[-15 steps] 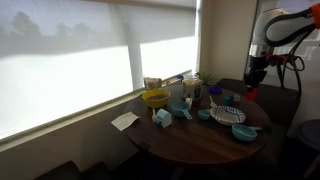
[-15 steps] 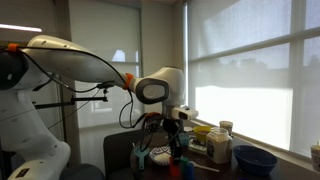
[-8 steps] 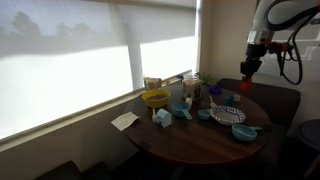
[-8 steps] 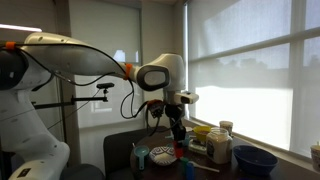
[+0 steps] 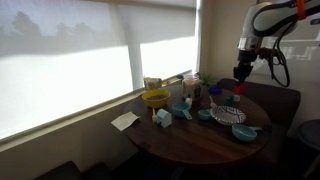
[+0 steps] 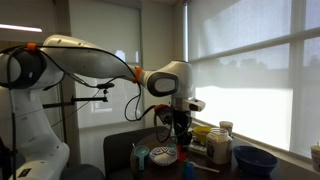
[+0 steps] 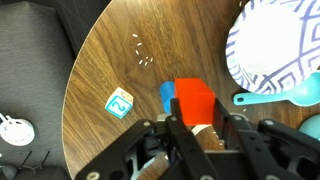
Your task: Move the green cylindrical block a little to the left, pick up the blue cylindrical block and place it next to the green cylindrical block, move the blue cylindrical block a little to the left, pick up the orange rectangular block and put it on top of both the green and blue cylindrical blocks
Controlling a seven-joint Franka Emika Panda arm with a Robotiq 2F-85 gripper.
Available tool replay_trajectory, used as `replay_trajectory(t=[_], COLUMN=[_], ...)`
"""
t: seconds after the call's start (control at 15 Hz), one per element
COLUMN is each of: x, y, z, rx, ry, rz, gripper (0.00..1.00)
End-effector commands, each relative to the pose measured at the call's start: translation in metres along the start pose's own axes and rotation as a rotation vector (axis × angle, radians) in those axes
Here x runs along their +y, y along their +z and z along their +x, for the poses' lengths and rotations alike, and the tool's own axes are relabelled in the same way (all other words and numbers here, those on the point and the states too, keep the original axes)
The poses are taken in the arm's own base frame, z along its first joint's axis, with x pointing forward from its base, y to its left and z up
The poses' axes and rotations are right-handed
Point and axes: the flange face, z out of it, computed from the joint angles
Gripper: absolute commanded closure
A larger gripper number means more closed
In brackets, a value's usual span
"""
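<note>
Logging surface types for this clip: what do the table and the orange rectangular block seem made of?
The table looks like wood or veneer: dark brown with grain streaks and a slight sheen. The orange rectangular block, in the end effector, is uniform red-orange and matte. It could be painted wood or plastic; I cannot tell which.

The orange rectangular block [image 7: 193, 100] covers most of the blue cylindrical block [image 7: 165, 94], the patterned plate [image 7: 270, 45] by the table's [image 7: 110, 60] edge is cut off, and in both exterior views the small pieces blur.

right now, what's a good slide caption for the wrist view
Hand shut on the orange rectangular block above the wooden table, patterned plate at upper right.
</note>
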Motion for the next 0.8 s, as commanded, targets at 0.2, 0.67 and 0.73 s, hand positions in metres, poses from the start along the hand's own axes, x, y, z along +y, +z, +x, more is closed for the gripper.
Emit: replay_trajectory(t=[0.2, 0.67, 0.73], x=[-0.007, -0.017, -0.018], y=[0.006, 0.013, 0.013], z=[0.023, 0.034, 0.035], rx=[0.000, -0.007, -0.007], ry=[-0.033, -0.043, -0.044], rz=[0.001, -0.006, -0.007], gripper=[0.92, 0.92, 0.92])
